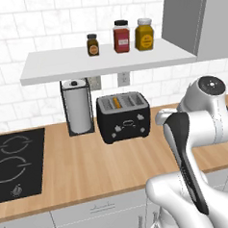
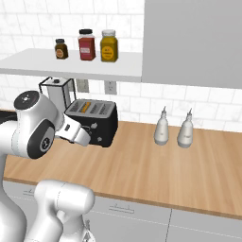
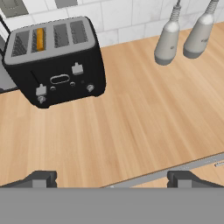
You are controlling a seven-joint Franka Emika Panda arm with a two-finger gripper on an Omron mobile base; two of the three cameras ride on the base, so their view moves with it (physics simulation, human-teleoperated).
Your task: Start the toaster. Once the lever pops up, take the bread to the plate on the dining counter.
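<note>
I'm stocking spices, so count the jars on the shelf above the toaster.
3, in a row on the white shelf: a small dark jar at left, a red jar in the middle, a yellow jar at right. None seem hidden.

Black toaster [image 1: 123, 117] with a grey slotted top and small white marks on its front; orange-brown bread [image 1: 116, 102] edge in one slot. Light-wood worktop [image 1: 100, 165] with fine grain; black hob [image 1: 15, 164] at left bearing pale ring outlines. White tiled wall [image 1: 15, 55]; white shelf [image 1: 102, 59] carrying brown, red and yellow jars [image 1: 121, 37]. Two pale grey bottles [image 2: 172, 128] at right.
</note>
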